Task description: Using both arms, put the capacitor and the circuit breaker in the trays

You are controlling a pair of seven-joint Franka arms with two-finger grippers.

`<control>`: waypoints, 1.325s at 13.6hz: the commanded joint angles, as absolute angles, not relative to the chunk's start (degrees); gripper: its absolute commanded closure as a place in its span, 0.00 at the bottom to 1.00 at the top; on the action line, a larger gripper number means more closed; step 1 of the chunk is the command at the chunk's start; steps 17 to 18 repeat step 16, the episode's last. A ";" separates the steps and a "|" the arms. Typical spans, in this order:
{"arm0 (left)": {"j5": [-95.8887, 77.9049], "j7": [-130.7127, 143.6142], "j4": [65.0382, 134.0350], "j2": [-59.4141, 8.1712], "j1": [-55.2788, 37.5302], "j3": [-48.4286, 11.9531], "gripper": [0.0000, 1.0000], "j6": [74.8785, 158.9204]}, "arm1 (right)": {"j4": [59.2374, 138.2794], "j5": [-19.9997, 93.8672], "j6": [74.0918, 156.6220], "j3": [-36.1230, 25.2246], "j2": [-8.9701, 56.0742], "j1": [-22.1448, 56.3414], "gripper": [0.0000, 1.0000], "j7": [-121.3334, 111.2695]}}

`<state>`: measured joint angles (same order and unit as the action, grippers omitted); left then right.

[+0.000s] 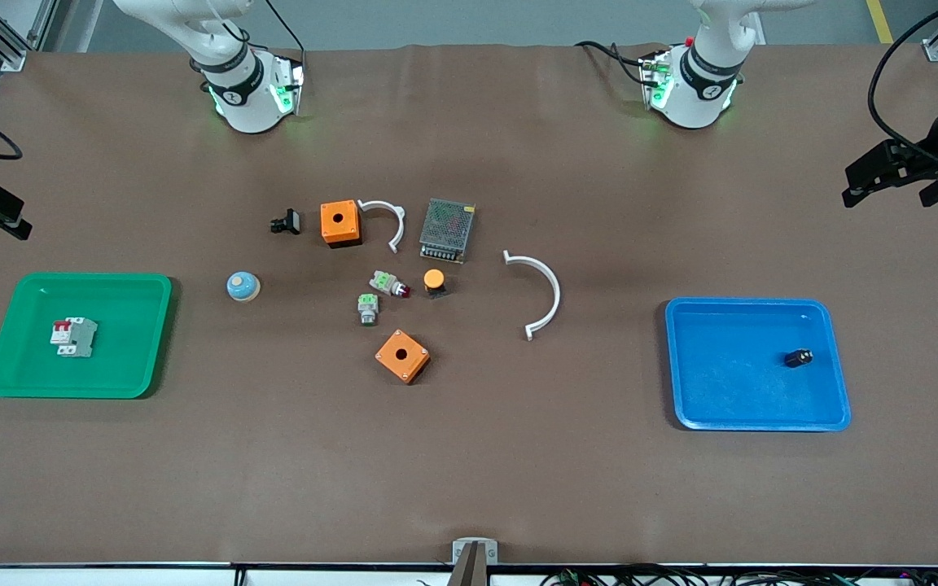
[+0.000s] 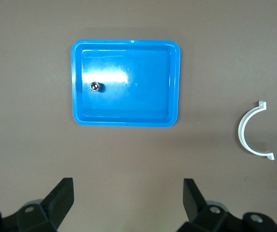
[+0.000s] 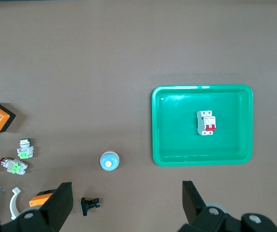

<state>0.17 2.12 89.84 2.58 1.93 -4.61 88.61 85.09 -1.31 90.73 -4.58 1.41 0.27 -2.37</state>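
The capacitor [image 1: 798,358], a tiny black cylinder, lies in the blue tray [image 1: 754,425] at the left arm's end of the table. It also shows in the left wrist view [image 2: 96,86]. The circuit breaker [image 1: 74,336], white-grey with red levers, lies in the green tray [image 1: 78,281] at the right arm's end and shows in the right wrist view [image 3: 206,123]. My left gripper [image 1: 848,191] is open and empty, raised over the table near the blue tray [image 2: 174,82]. My right gripper [image 1: 21,228] is open and empty, raised near the green tray [image 3: 201,88].
In the table's middle lie two orange boxes [image 1: 340,223] [image 1: 402,356], a mesh metal unit [image 1: 447,229], two white curved clips [image 1: 538,293] [image 1: 387,220], a blue domed button [image 1: 243,286], an orange-capped button [image 1: 434,281], green-and-grey switch parts [image 1: 368,308] and a black clip [image 1: 286,221].
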 commanded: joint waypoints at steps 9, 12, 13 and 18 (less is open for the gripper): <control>1.49 1.49 88.51 1.85 1.58 -5.19 0.00 89.30 | 83.32 -1.41 90.00 -4.92 2.20 0.79 0.00 -1.93; 1.41 1.49 88.42 1.93 1.50 -5.36 0.00 89.21 | 83.32 -1.32 90.09 -4.92 2.20 0.79 0.00 -1.93; 1.32 1.93 88.42 1.93 1.41 -5.36 0.00 89.21 | 83.32 -1.32 90.09 -4.92 2.20 0.79 0.00 -1.93; 0.62 2.28 88.50 1.85 1.14 -5.71 0.00 88.95 | 83.32 -1.32 90.09 -4.83 2.20 0.88 0.00 -1.67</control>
